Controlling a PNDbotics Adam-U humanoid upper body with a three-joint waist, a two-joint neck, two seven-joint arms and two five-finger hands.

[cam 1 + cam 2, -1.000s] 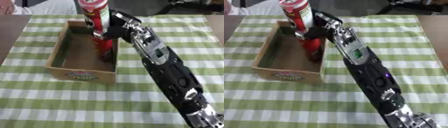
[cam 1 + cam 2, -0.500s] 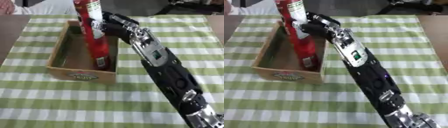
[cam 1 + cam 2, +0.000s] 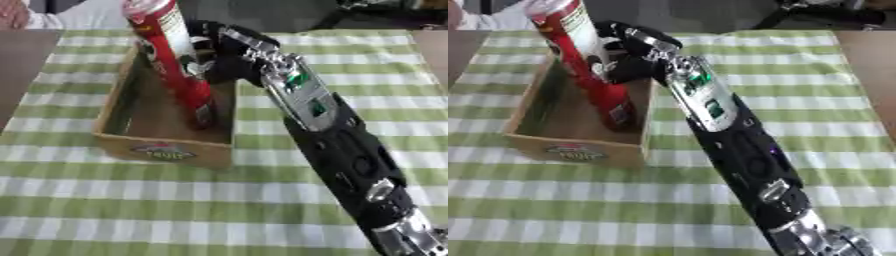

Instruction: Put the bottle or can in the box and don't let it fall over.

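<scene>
Reaching in from the lower right of the left eye view, the right hand (image 3: 217, 57) is open, its fingertips beside the upper half of a tall red can (image 3: 175, 70). The can stands inside a shallow wooden box (image 3: 166, 150), its base on the box floor near the right wall, and it leans a little so that its pale top sits further left than its foot. A small light label shows low on the can's side. The box lies on a worktop (image 3: 131, 200) covered with a green and white checked cloth, and its near wall bears a printed oval logo (image 3: 164, 150) (the lettering is too blurred to read). The black and silver forearm (image 3: 328, 135) runs diagonally across the cloth, passing just beside the box's right wall.

Seen through the right eye view, the same scene sits shifted towards the left. The right hand (image 3: 627, 52) is open beside the can (image 3: 584, 60) on its right side, with dark fingers (image 3: 604, 62) next to the red surface about midway up. The can's foot rests in the box (image 3: 579, 150) close to the right wall, while the left part of the box floor shows bare wood. Brown worktop (image 3: 872, 65) shows beyond the cloth's right edge. The left hand appears in neither view.
</scene>
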